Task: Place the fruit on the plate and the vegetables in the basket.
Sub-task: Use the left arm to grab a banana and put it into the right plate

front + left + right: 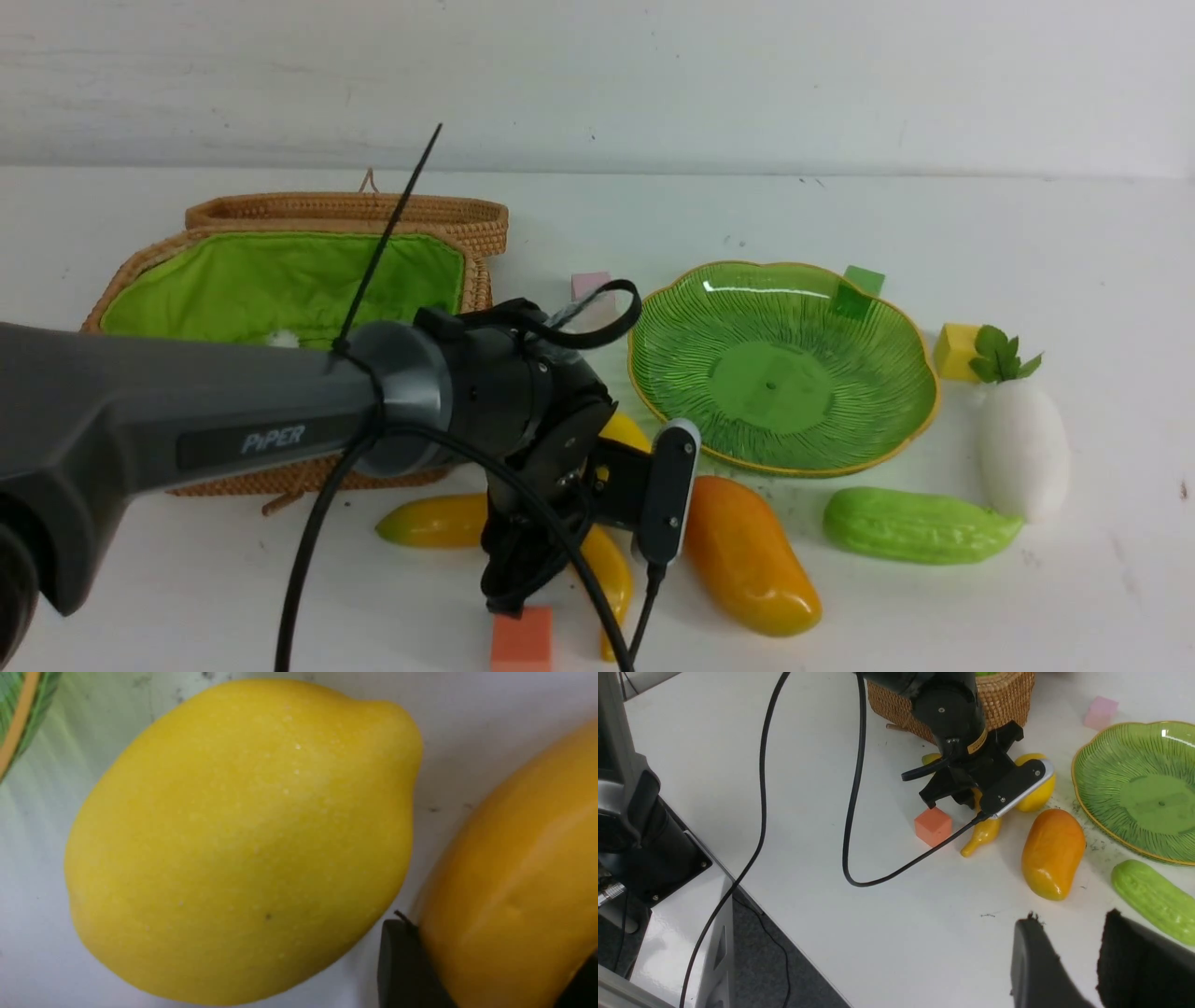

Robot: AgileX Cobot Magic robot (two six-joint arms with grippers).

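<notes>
Plate (784, 373): mango (752, 555), lemon (243, 840) and banana (434, 520) lie on the table (1027, 616) before it, gourd (920, 525) and radish (1022, 448) at its right. Basket (355, 207): open, green lining showing. My left pincer (495, 947) pinches the banana (lemon alongside); my right pincer (1071, 919) stands spread.

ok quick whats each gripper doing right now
left gripper: jaws either side of the banana, firm grip cannot be told
right gripper: open, holding nothing

wall (653, 75): white, scuffed | table (1074, 233): white, glossy | floor (784, 970): dark grey | light: even, soft shadows
</notes>
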